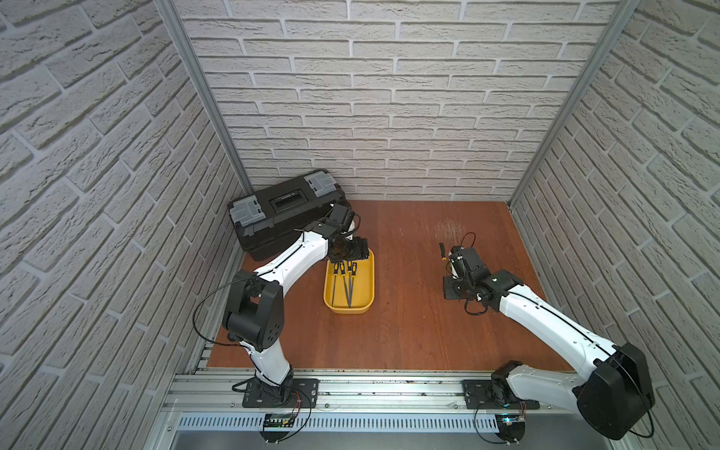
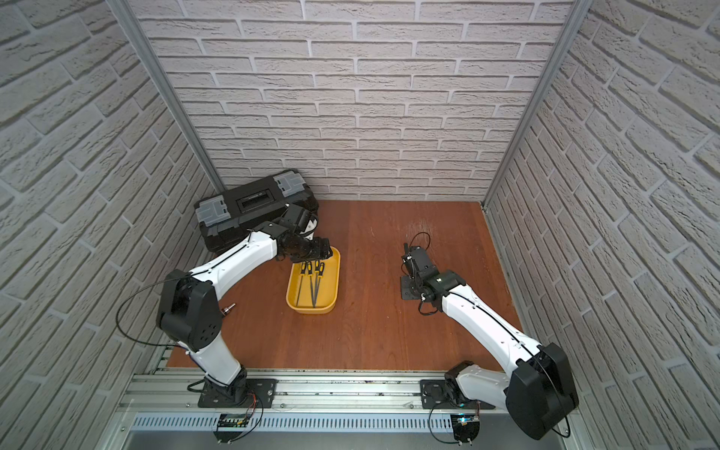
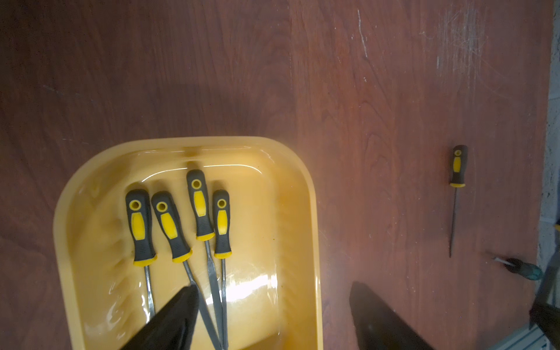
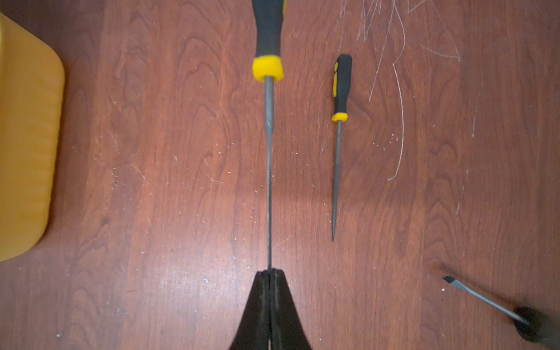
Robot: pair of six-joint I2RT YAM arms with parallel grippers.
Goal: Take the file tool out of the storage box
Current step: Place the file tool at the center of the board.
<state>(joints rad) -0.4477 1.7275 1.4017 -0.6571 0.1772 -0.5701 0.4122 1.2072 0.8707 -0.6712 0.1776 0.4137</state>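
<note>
In both top views the tub (image 1: 348, 310) sits on the table (image 1: 409, 335) left of centre, four files (image 1: 346, 286) side by side in it, handles toward the back wall. The toolbox (image 1: 272, 218) stands behind it, upper left, in the corner. Right of centre, well apart, the right gripper (image 4: 269, 271) holds a fifth file (image 4: 268, 151) over the table; another file (image 4: 337, 169) lies beside that, a screwdriver (image 4: 485, 298) nearby.

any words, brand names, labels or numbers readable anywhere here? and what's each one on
No text can be read in any view.
black toolbox: faint marks in the lid's recess, too blurred to read.
file handles in the storage box: plain yellow inlays, no print shows.
file held by the right tool: no legible mark on the shank.
circuit boards at the front rail: too small to read.
</note>
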